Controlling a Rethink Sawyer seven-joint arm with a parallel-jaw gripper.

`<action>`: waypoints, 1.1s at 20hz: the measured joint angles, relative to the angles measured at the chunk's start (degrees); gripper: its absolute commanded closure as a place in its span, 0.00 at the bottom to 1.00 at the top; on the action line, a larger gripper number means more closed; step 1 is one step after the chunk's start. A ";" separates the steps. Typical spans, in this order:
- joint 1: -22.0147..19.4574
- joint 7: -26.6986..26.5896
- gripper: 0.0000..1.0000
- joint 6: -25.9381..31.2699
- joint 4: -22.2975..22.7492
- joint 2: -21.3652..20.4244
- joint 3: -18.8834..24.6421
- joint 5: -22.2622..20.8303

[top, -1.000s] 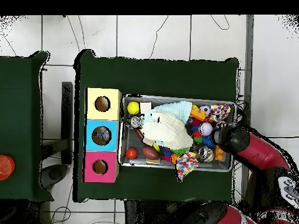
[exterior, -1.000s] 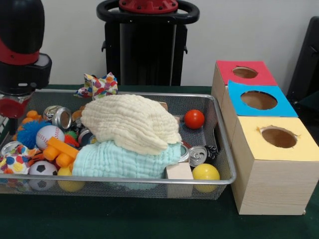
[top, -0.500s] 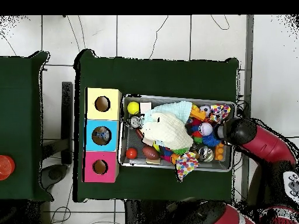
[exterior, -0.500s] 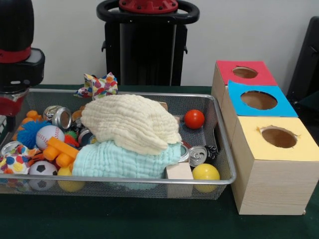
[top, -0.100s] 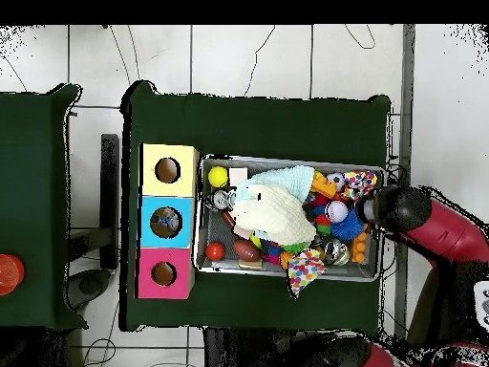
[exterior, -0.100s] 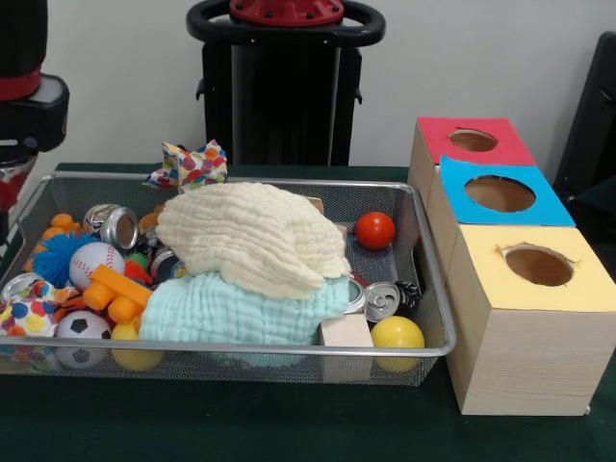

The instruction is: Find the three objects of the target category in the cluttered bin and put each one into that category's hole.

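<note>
The wire mesh bin (exterior, -0.100s: 423, 289) (top, -0.100s: 202, 218) holds a cream cloth (exterior, -0.100s: 255, 236) (top, -0.100s: 275, 212) piled on a mint cloth (exterior, -0.100s: 231, 310). Around them lie a red ball (exterior, -0.100s: 375, 230), a yellow ball (exterior, -0.100s: 397, 335), a baseball (exterior, -0.100s: 94, 260), a soccer ball (exterior, -0.100s: 81, 327), orange plastic pieces (exterior, -0.100s: 117, 292), a blue spiky ball (exterior, -0.100s: 58, 252) and drink cans (exterior, -0.100s: 115, 226) (exterior, -0.100s: 381, 299). Three boxes stand beside the bin, with a red hole (exterior, -0.100s: 473, 141), a blue hole (exterior, -0.100s: 500, 193) and a yellow hole (exterior, -0.100s: 539, 266). My gripper (exterior, -0.100s: 12, 178) (top, -0.100s: 387, 207) hangs at the bin's end far from the boxes, mostly cut off by the frame's edge.
A spotted cloth (exterior, -0.100s: 190, 165) (top, -0.100s: 306, 270) is draped over the bin's rim. A wooden block (exterior, -0.100s: 346, 337) leans at the front wall. A second dark table (top, -0.100s: 33, 210) carries a red object (top, -0.100s: 8, 272). Green table surface (exterior, -0.100s: 289, 423) surrounds the bin.
The arm has slid outward past the bin's end, away from the boxes, and risen a little. Nothing in the bin has shifted.
</note>
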 measured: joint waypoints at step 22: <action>-0.29 0.00 0.00 -18.90 -5.55 7.38 0.24 1.80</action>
